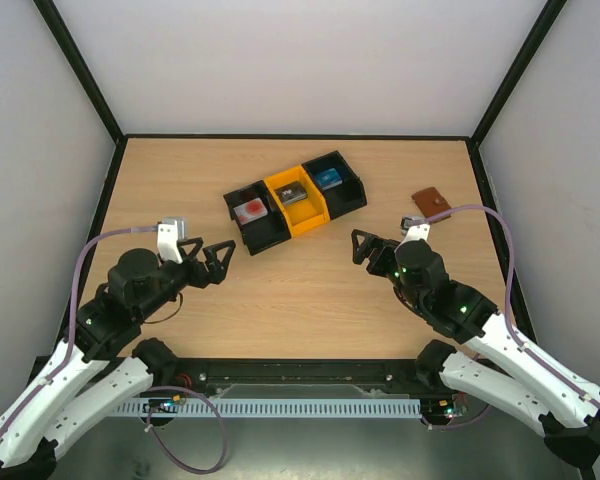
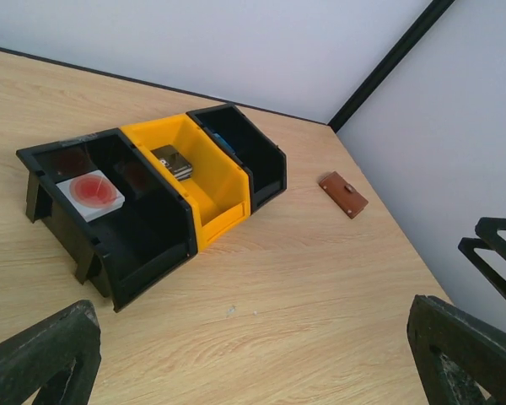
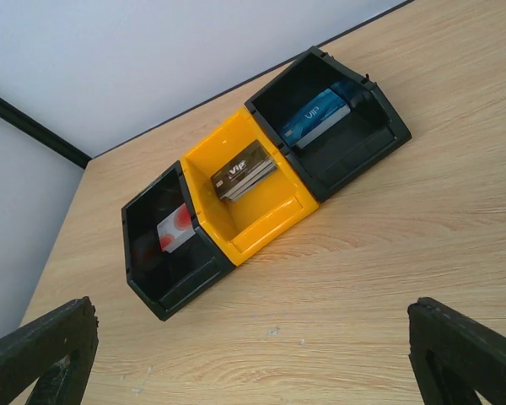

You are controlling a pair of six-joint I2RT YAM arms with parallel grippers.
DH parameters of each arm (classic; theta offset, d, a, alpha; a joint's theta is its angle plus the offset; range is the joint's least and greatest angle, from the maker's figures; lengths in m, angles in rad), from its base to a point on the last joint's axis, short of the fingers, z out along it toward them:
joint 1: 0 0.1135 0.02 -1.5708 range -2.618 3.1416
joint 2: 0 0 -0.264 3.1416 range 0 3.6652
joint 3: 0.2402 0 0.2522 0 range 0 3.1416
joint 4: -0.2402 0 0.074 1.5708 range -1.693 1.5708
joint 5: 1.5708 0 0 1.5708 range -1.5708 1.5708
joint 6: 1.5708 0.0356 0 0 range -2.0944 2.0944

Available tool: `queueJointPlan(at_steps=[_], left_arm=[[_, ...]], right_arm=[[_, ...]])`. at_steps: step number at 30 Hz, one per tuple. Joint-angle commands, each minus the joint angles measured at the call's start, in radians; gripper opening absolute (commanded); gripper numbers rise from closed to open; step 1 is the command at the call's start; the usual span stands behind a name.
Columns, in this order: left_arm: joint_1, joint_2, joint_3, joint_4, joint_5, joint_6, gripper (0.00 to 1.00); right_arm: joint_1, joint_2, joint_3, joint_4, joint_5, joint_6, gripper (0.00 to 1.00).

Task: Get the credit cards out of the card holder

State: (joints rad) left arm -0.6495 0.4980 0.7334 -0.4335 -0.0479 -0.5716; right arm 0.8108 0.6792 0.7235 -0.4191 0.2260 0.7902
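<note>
1. The left end effector (image 1: 218, 260) hovers over the worktop (image 1: 300, 310), near-left of the orange bin (image 1: 310, 215). Its fingers (image 2: 42, 359) are spread wide, with nothing between them.
2. Over to the right end effector (image 1: 372, 250), near-right of the orange bin. Its fingers (image 3: 468, 350) are also wide apart and empty.
3. The orange bin is the middle of three bins touching in a row, and it holds a dark grey card (image 3: 243, 170) lettered "VIP" in white.
4. The black bin (image 3: 363, 148) on its right has a blue card (image 3: 314, 118) inside.
5. The other black bin (image 3: 181, 283), on its left, holds a white piece with a red disc (image 3: 175, 229).
6. And the card holder (image 1: 431, 202): brown, shut, flat on the worktop well right of the orange bin, untouched.
</note>
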Motion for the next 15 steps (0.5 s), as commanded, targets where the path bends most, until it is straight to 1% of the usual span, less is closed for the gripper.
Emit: queueJointPlan(at_steps=[1, 5, 8, 11, 15], left_arm=[[0.005, -0.016, -0.012, 0.037, 0.005, 0.010, 1.00], [0.005, -0.016, -0.004, 0.020, -0.042, 0.021, 1.00], [0.005, -0.001, 0.012, -0.006, -0.075, 0.034, 1.00], [0.005, 0.014, 0.023, -0.024, -0.095, 0.049, 1.00], [0.005, 0.032, 0.039, -0.041, -0.111, 0.077, 1.00]], right_arm=[[-0.007, -0.012, -0.006, -0.015, 0.013, 0.000, 0.98], [-0.007, -0.013, -0.006, 0.010, 0.013, -0.007, 0.98], [-0.006, 0.001, -0.005, 0.030, 0.049, -0.014, 0.98], [-0.007, 0.042, -0.009, 0.049, 0.116, -0.027, 0.98], [-0.007, 0.150, 0.003, 0.081, 0.243, -0.039, 0.98]])
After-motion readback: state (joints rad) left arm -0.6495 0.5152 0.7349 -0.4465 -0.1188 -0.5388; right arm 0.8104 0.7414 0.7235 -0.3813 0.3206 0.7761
